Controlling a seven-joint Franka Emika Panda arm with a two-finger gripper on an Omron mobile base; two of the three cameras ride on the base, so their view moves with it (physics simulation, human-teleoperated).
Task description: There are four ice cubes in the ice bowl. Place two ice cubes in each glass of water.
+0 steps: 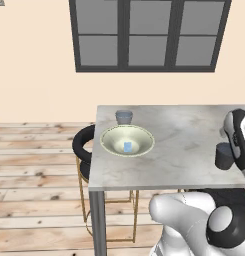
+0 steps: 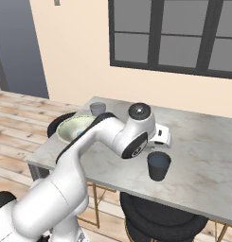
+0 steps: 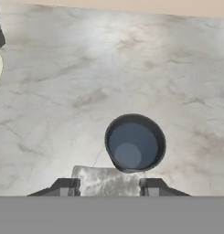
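Note:
In the hand view my gripper [image 3: 106, 185] is shut on a whitish translucent ice cube [image 3: 106, 179], which fills the gap between the two dark fingertips [image 3: 63, 186]. Just ahead of it and below stands one glass of water [image 3: 135, 142], dark-walled and seen from above; it also stands near the table's front edge [image 2: 158, 165]. The other glass of water [image 1: 124, 117] stands behind the ice bowl [image 1: 144, 134] at the table's left end. One pale blue ice cube [image 1: 127, 146] lies in the bowl. My arm covers part of the ice bowl [image 2: 70, 127] in the right base view.
The things stand on a grey marble table [image 1: 184, 150] with its left edge and corner leg near the bowl. A black round stool [image 1: 83, 145] stands at the left end, and another stool [image 2: 160, 217] sits under the front edge. A wall with a dark window is behind.

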